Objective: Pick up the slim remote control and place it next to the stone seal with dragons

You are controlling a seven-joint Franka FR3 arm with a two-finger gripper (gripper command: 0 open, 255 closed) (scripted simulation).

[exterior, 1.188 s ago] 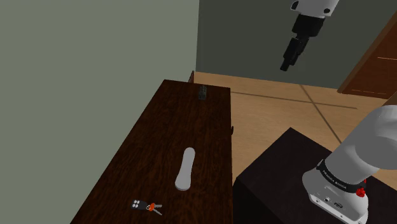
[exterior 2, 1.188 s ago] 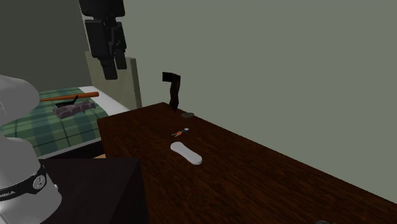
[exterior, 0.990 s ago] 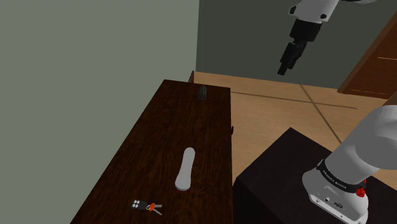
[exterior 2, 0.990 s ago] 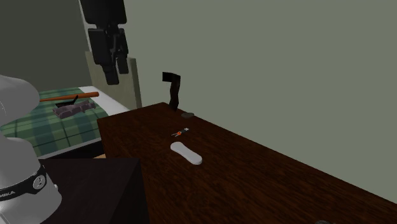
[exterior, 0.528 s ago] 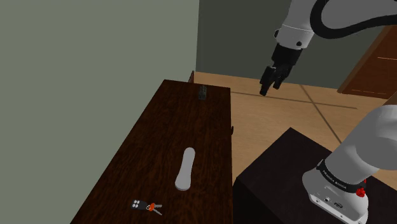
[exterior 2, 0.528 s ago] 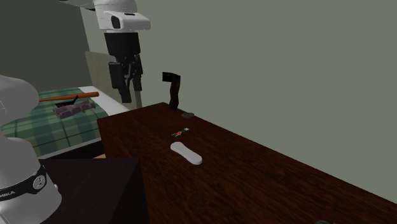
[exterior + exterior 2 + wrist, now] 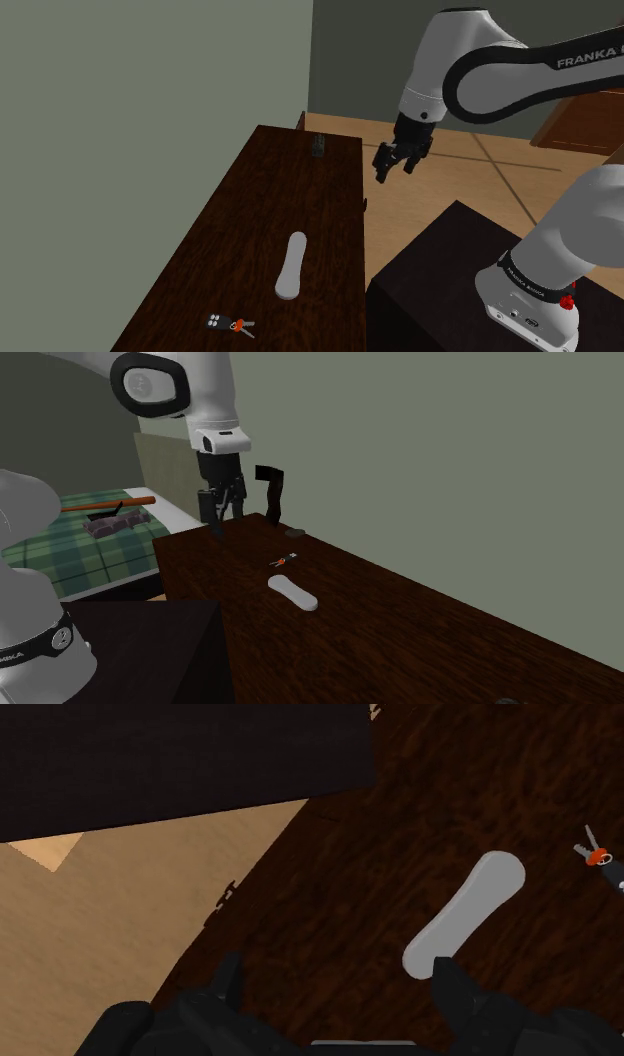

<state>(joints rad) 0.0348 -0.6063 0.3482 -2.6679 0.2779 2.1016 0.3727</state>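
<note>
Remote [image 7: 291, 266] [image 7: 292, 594] [image 7: 465, 915]: slim, pale grey, plain, rounded at both ends and slightly wider at one. Lies flat on the dark wood-grained bench [image 7: 250, 210], near the edge facing the stand, between the keys [image 7: 228, 324] [image 7: 595, 859] and the small dark seal [image 7: 318, 146] at the far end. Well apart from the seal.

Claw [image 7: 392, 170] [image 7: 228, 522] [image 7: 335, 984]: fingers spread wide, gripping nothing. Hangs high over the bench's edge facing the stand, well short of the seal, clear of the remote.

Against half a second ago: claw lower and further toward the shoulder view's left, closer to the bench, with more of the white arm in both exterior views. Remote, keys and seal unmoved.
</note>
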